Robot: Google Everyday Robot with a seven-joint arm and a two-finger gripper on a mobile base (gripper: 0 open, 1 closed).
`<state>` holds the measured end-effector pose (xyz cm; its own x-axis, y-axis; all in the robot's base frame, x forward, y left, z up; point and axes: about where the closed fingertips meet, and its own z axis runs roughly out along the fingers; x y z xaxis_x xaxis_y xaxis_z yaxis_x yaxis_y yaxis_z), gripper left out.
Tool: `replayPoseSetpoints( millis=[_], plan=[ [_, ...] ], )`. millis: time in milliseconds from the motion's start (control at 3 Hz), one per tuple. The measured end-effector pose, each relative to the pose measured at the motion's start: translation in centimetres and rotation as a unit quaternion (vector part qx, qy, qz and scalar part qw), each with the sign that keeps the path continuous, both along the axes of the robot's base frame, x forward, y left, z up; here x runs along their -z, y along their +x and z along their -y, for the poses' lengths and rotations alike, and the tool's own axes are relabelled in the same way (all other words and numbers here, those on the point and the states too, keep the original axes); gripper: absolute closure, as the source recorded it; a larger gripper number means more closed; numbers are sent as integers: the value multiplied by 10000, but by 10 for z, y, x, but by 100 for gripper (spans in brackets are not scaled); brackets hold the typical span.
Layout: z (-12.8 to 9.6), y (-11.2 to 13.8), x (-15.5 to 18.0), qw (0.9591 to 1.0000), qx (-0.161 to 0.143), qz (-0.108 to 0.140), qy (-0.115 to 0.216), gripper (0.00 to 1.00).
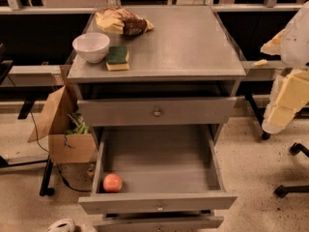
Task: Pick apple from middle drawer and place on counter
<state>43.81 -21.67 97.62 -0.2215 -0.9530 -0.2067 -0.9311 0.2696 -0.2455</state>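
The apple [112, 182], small and reddish-orange, lies in the front left corner of the middle drawer [159, 166], which is pulled wide open. The drawer's grey floor is otherwise bare, and its knob [159, 206] shows on the front. The counter [188, 42] is the grey top of the cabinet. My gripper [267, 52] is at the right edge of the view, beside the counter's right front corner, well above and to the right of the apple. It holds nothing that I can see.
On the counter's left side stand a white bowl [91, 46], a green-and-yellow sponge [117, 58] and a snack bag [123, 22]. The top drawer [157, 111] is slightly out. An open cardboard box [63, 129] sits on the floor to the left. A chair base [294, 170] is at the right.
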Motion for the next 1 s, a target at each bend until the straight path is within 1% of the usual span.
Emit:
replayPoseSetpoints(
  millis=[333, 667, 1000],
  plan=[
    [0, 0, 0, 10000, 1, 0, 1, 0],
    [-12, 3, 17, 9995, 118, 3, 294, 0],
    [-43, 1, 53, 9966, 503, 29, 652, 0]
  ],
)
